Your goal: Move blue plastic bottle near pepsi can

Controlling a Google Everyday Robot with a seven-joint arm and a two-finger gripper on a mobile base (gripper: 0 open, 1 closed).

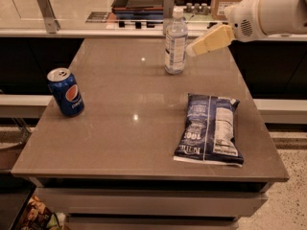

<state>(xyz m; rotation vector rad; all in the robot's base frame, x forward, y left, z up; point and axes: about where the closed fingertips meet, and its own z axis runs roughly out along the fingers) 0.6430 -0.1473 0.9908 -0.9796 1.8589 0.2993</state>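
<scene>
The gripper is seen at the upper right of the view, held above the far right part of the table, with its cream tip pointed left and slightly downward. How far it is opened cannot be told, and nothing is seen to be held in it. Its tip is placed just beside the right side of the blue plastic bottle, at about label height; whether the two are touching cannot be told. Behind the gripper, the white arm is extended in from the right edge.

The blue plastic bottle is stood upright near the far edge of the table, with its white cap on. The pepsi can is stood upright near the left edge, well apart from the bottle. A dark-blue chip bag is laid flat on the near right part of the table.
</scene>
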